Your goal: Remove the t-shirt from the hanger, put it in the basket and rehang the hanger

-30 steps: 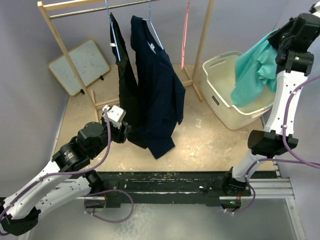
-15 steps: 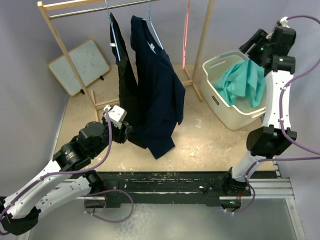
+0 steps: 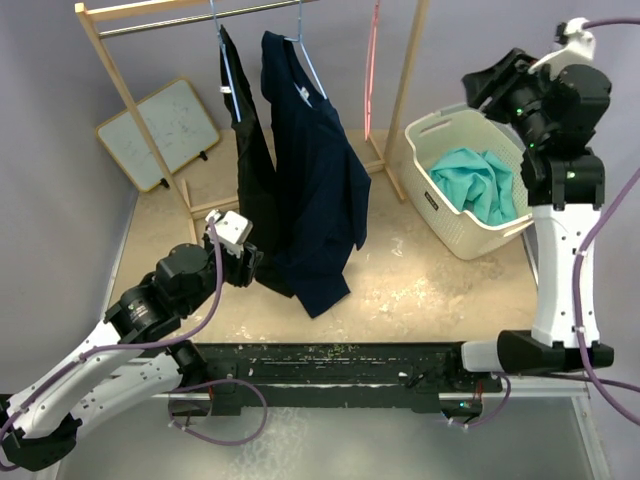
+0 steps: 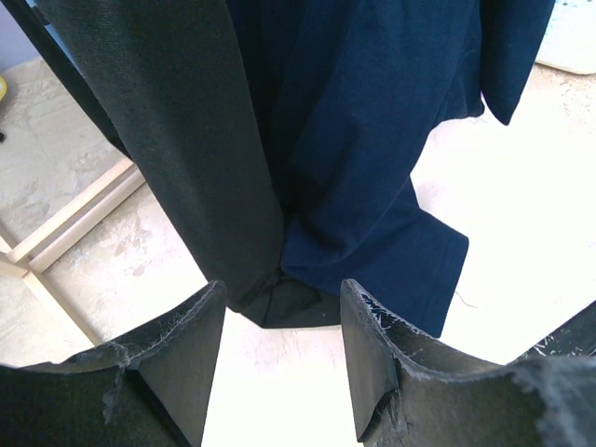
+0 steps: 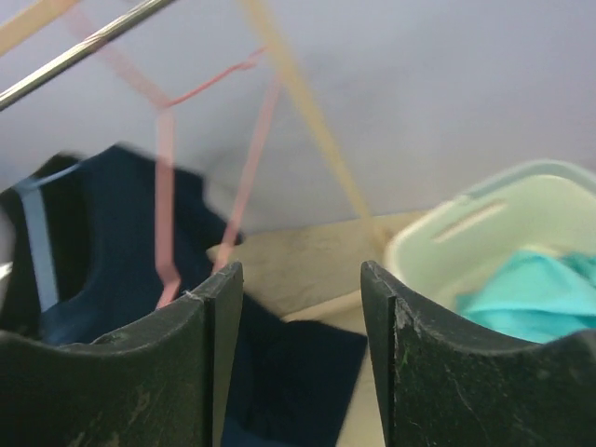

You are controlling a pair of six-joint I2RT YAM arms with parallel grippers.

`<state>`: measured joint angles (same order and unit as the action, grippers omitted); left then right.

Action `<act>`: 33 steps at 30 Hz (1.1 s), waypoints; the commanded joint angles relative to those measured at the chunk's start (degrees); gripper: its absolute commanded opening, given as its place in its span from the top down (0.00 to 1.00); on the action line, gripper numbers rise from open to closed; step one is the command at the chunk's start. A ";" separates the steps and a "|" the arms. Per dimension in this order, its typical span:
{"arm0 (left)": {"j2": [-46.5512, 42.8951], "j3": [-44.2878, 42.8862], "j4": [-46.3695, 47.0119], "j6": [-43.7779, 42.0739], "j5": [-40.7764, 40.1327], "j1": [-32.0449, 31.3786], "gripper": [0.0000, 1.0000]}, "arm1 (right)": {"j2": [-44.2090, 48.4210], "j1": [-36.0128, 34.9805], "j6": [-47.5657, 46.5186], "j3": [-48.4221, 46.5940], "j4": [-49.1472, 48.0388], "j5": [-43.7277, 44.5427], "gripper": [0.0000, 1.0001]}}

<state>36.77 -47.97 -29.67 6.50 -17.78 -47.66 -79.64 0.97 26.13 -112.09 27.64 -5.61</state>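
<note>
The dark navy fabric t-shirt should be light and limp; pinch its lower hem, just ahead of your left gripper, whose fingers are apart. Your right gripper is parted too and holds nothing.

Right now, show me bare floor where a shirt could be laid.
Widest bare floor lies between the navy shirt and the basket. A smaller strip sits between the whiteboard and the left arm. Crowded under the rail, where the black garment hangs.
</note>
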 commanded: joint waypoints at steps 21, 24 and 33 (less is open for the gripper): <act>-11.69 0.41 2.77 -0.18 -1.19 -0.06 0.45 | -27.26 -36.79 -18.01 -36.92 8.61 10.06 0.55; -10.03 0.16 2.47 -0.11 -0.85 -0.02 0.46 | -28.38 -36.83 -18.56 -36.78 6.68 11.60 0.55; -8.94 -0.08 2.27 -0.11 -0.65 -0.05 0.46 | -30.17 -36.83 -18.54 -34.81 3.49 12.25 0.70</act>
<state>28.62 -47.88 -28.84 6.46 -18.26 -47.66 -111.31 -35.73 8.58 -146.12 36.64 5.08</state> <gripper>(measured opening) 0.547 0.345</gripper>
